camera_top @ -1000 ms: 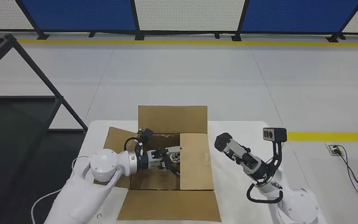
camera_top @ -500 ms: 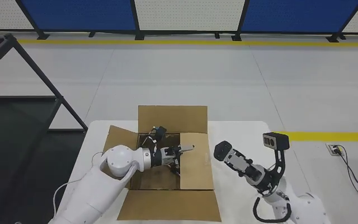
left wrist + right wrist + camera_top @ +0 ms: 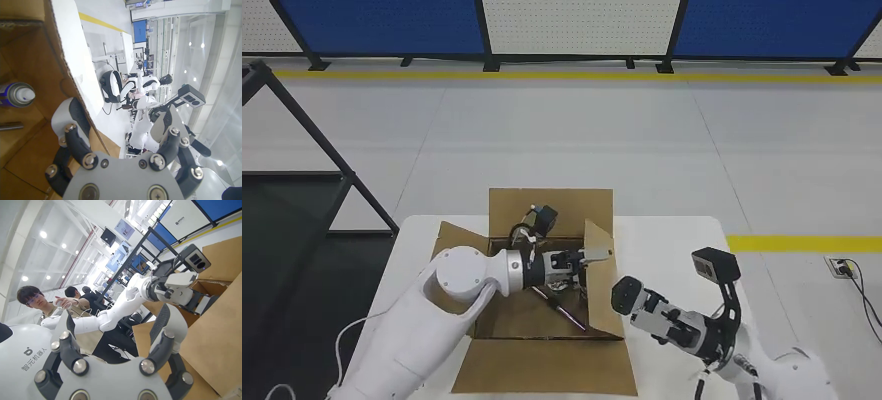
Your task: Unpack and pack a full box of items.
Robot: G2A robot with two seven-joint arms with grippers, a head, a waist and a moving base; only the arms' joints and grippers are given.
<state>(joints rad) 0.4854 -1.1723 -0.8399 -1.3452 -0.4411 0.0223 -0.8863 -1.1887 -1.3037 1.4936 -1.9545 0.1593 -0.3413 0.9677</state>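
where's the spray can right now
In the left wrist view, the spray can sits inside the cardboard box, next to a dark rod.

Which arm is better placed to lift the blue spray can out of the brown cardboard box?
Left, probably: the left fingers straddle the flap of the brown cardboard box, near the blue spray can; the right fingers are outside it.

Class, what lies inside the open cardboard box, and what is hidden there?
A blue spray can with white nozzle and a dark rod are in the cardboard box. The left gripper and the raised flap cover part of the floor.
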